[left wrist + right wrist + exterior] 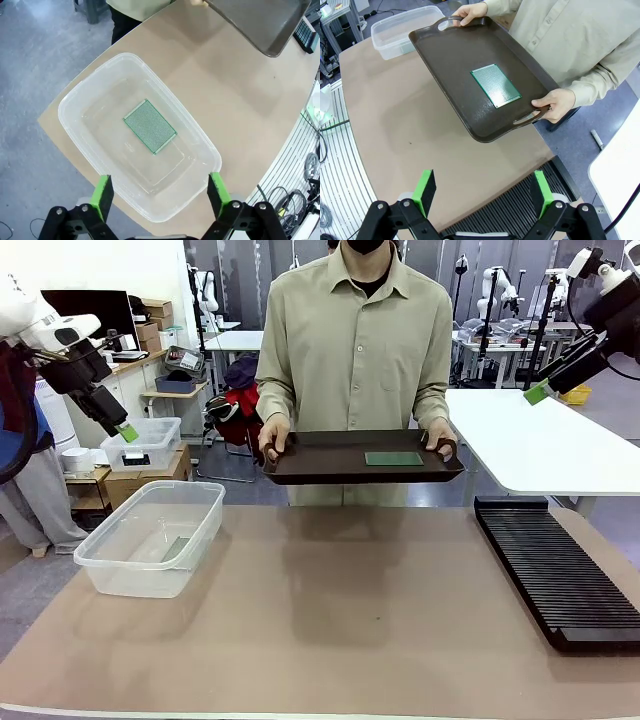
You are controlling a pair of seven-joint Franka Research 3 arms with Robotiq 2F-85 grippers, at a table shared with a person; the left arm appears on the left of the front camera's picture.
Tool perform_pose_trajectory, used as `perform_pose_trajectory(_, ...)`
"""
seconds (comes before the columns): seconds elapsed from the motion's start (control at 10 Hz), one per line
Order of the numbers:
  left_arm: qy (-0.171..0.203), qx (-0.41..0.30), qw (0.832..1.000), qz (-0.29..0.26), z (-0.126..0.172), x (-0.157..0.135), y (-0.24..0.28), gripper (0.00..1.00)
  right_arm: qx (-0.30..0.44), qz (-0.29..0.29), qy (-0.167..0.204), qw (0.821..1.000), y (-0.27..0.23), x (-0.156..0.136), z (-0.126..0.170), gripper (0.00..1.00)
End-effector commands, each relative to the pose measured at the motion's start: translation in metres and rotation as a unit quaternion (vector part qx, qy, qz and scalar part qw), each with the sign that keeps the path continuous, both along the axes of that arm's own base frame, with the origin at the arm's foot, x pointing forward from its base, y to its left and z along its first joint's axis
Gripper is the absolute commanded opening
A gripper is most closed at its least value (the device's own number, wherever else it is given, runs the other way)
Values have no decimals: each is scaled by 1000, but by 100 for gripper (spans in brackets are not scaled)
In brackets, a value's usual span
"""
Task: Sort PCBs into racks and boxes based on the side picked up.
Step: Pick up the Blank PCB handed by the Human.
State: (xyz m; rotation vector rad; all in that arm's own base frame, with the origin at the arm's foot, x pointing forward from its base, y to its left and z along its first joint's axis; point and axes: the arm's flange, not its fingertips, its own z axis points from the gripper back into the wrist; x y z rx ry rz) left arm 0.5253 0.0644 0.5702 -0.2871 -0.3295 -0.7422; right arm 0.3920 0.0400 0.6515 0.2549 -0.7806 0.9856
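Well, you had a person across the tan table [350, 630] holding a dark brown rectangular plastic tray [320, 455] level above its far edge, a hand [272, 448] gripping the handle at each end. One thin dull-green rectangular PCB [393, 458] lay flat on that tray, toward the end nearer your right arm, with the raised rim running round it and a gripping hand close by.

The second green PCB [150, 126] lay flat on the floor of the large clear plastic tub [130, 575], which sat on the table off the tray's other end. The long black slotted rack [560, 570] lay off the tray's right-arm end. A smaller clear lidded bin [140, 445] and a white table [540, 440] stood farther back, to either side of the tray.

Your left gripper [125, 430] hung high over the tub, well apart from the tray, jaws spread wide, holding nothing. Your right gripper [537, 392] hung raised off the tray's opposite end, above the rack, jaws likewise wide and bare.
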Motion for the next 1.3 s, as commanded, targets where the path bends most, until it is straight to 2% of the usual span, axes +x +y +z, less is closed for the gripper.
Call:
perform_pose_trajectory(0.0,2,4,1000,5,-7,1,-1,100,-1,10,0,1000,-1,0,-3,100)
perform_pose_trajectory(0.3,2,0,1000,0,-3,1,0,100,-1,10,0,1000,-1,0,-3,100)
perform_pose_trajectory(0.7,-89,-47,994,-50,43,-29,-15,100,-1,10,0,1000,-1,0,-3,100)
perform_pose_trajectory(1.0,-100,-95,987,-84,74,-39,-25,100,-1,10,0,1000,-1,0,-3,100)
perform_pose_trajectory(1.2,-126,-97,981,-115,90,-43,-37,100,-1,10,0,1000,-1,0,-3,100)
